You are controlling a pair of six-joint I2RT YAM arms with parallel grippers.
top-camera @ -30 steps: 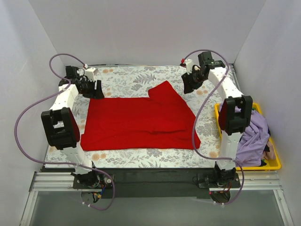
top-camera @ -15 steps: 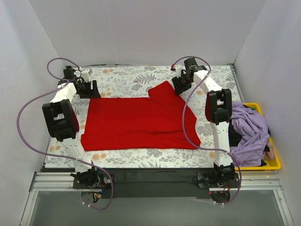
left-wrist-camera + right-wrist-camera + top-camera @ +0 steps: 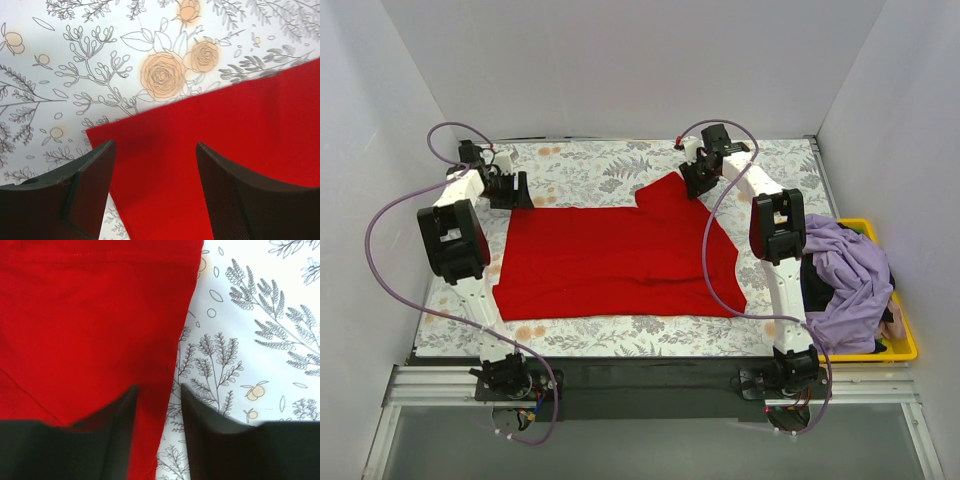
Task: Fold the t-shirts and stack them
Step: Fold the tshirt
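Okay, leaving lilac shirt (image 3: pixel 850 280) heaped in yellow bin (image 3: pixel 905 345) at near right. Keeping red shirt (image 3: pixel 610 260) flat mid-surface (image 3: pixel 590 170), unmoved. Swung right gripper (image 3: pixel 159 390) in over far sleeve edge; nudged left gripper (image 3: pixel 155 150) back over far-left corner. Holding both apart, clamped on nothing. Looks like pre-grasp for first fold.

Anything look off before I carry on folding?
The red t-shirt lies flat, but one sleeve juts askew from its far edge. The lilac t-shirt is heaped in the yellow bin, spilling over its rim.
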